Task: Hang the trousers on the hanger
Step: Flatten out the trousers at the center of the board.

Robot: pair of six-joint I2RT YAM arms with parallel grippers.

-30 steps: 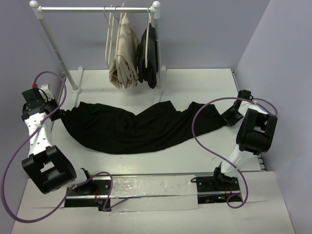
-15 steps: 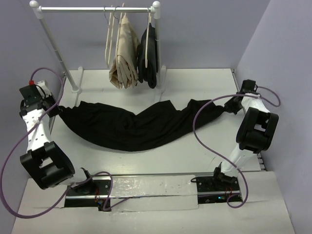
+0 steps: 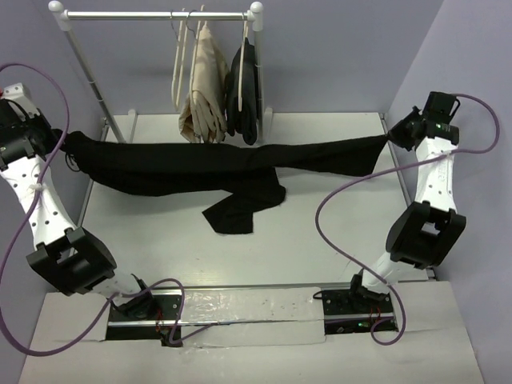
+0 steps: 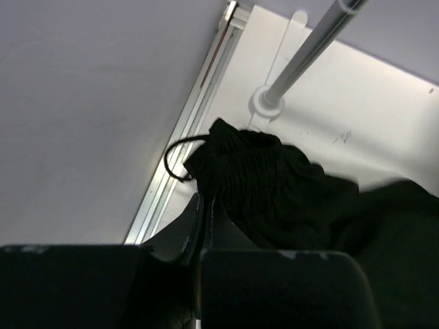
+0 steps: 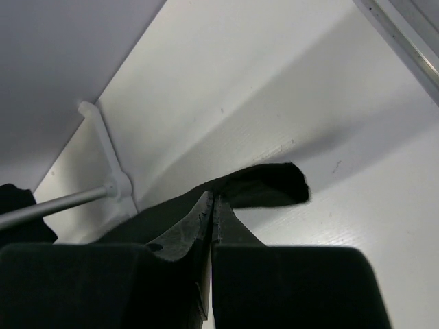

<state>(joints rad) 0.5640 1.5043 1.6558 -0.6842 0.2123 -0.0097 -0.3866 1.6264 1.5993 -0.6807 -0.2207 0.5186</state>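
Observation:
The black trousers (image 3: 200, 160) hang stretched in a long band above the table, one leg drooping down to the surface (image 3: 240, 210). At the far left, my left gripper (image 3: 62, 141) is shut on the gathered waist end (image 4: 274, 192), its fingers (image 4: 188, 223) pressed together with fabric at the tips (image 4: 204, 199). My right gripper (image 3: 394, 138) is shut on the leg end at the far right; that hem (image 5: 267, 184) sticks out past the closed tips (image 5: 211, 195). An empty white hanger (image 3: 179, 60) hangs at the left of the garments on the rack.
The white rack (image 3: 160, 15) stands at the back with beige trousers (image 3: 206, 88) and a small black garment (image 3: 246, 92) on hangers. Its left post (image 4: 302, 62) is close to my left gripper. Purple walls stand close on both sides.
The right gripper has shut on the leg end. Both arms have risen and moved outward, pulling the trousers off the table into a taut band; one leg now dangles in the middle.

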